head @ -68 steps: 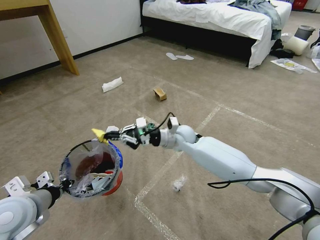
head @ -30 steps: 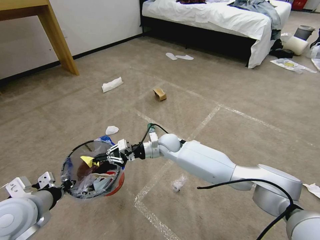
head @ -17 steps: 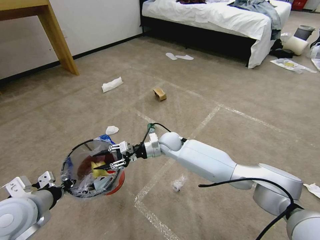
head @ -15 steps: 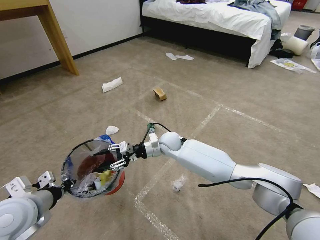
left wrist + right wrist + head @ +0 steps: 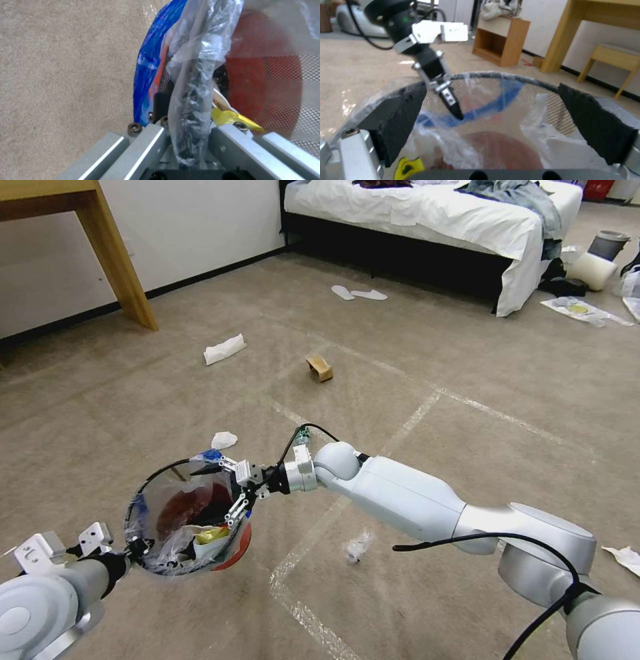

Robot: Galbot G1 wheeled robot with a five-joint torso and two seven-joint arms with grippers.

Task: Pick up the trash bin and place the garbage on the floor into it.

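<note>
The red-orange trash bin (image 5: 227,553) with its clear liner hangs above the floor (image 5: 433,460). My left gripper (image 5: 137,545) is shut on its near rim, and the left wrist view shows my left gripper (image 5: 188,127) clamping rim and liner. My right gripper (image 5: 212,497) stands open over the bin's far rim with nothing between its fingers. A yellow scrap (image 5: 210,534) lies inside the bin, also seen as the yellow scrap (image 5: 406,167) below the pads. Garbage on the carpet: a small tissue (image 5: 223,439), a long tissue (image 5: 224,349), a brown carton (image 5: 320,368), a green-labelled bottle (image 5: 302,434), a crumpled wad (image 5: 358,547).
A wooden table leg (image 5: 117,260) stands at the far left and a bed (image 5: 433,220) at the back. Slippers (image 5: 360,293) lie before the bed. A grey bin (image 5: 608,243) and a cream bin (image 5: 590,270) sit at the far right.
My right gripper brought the yellow scrap over the bin and opened; the scrap dropped inside. The fingers now spread wider. The left arm held the bin still.
</note>
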